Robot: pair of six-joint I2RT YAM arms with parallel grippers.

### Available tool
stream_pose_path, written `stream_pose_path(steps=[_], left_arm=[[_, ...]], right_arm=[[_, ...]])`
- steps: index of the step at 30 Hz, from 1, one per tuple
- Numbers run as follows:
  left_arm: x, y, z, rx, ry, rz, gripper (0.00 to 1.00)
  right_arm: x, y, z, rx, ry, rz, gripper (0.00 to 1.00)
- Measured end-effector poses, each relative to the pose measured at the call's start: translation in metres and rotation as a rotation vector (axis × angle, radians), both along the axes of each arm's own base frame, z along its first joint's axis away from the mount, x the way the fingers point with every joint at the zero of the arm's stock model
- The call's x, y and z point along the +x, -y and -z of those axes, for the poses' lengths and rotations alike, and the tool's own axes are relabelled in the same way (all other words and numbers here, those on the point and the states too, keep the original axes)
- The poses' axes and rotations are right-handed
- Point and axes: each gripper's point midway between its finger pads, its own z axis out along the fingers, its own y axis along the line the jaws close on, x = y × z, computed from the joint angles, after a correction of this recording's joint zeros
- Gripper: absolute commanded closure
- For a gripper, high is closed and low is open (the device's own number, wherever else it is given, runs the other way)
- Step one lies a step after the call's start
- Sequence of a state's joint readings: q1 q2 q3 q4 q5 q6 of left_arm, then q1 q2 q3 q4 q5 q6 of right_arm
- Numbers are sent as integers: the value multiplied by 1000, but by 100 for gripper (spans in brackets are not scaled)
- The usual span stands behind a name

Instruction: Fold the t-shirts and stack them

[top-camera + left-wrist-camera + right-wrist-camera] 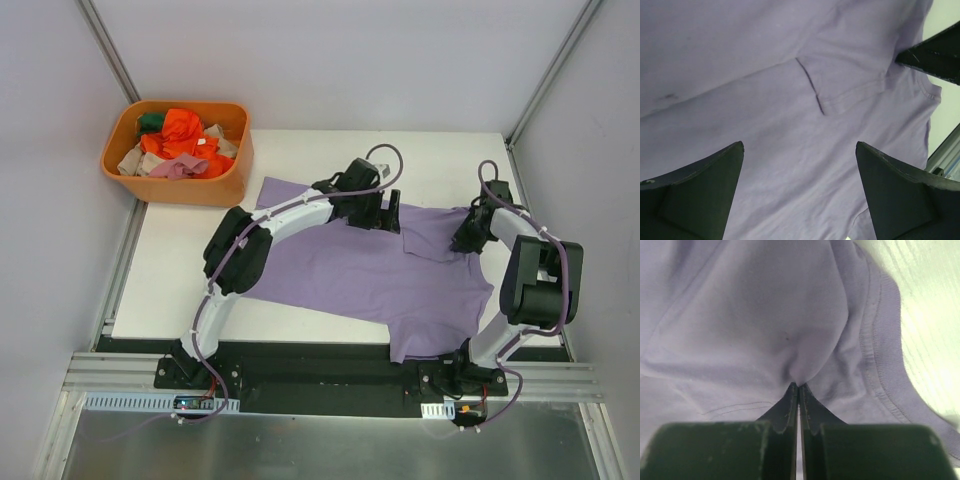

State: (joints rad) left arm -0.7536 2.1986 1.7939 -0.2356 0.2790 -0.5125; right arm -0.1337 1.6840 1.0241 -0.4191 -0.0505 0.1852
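Note:
A large lavender t-shirt (360,280) lies spread across the white table (180,270). My left gripper (388,214) hovers over its upper middle, wide open, with only flat cloth (740,60) between the fingers (800,145). A folded sleeve edge (812,90) lies just ahead of it. My right gripper (468,238) is at the shirt's right side near the ribbed collar (880,340). Its jaws (798,385) are shut on a pinched ridge of the lavender cloth (765,315). Other t-shirts, orange-red, green, beige and pink (180,135), are heaped in the tub.
An orange plastic tub (225,185) stands at the table's back left corner. The shirt's lower right part hangs over the table's near edge (425,345). Bare table shows left of the shirt and behind it (440,160). The right arm's finger (935,55) shows in the left wrist view.

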Motion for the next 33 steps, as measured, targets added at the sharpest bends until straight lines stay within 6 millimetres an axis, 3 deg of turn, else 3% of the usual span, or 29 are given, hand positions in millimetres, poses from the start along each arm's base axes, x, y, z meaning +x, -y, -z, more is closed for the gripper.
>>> stream_pose_path(steps=[6,14,24,33], left_arm=[[-12,25,2,-34,-24,27,15],[-10,52,1,-78,-26,29,28],[-33,86,36,-45,-41,62,46],[-20,94,53,10,21,-6,58]], right_arm=[[14,-7,-18,36,35,10,99],[24,-12,-33,58,55,8,99],[19,-18,-33,88,37,-4,99],[19,-19,-33,95,39,-15,99]])
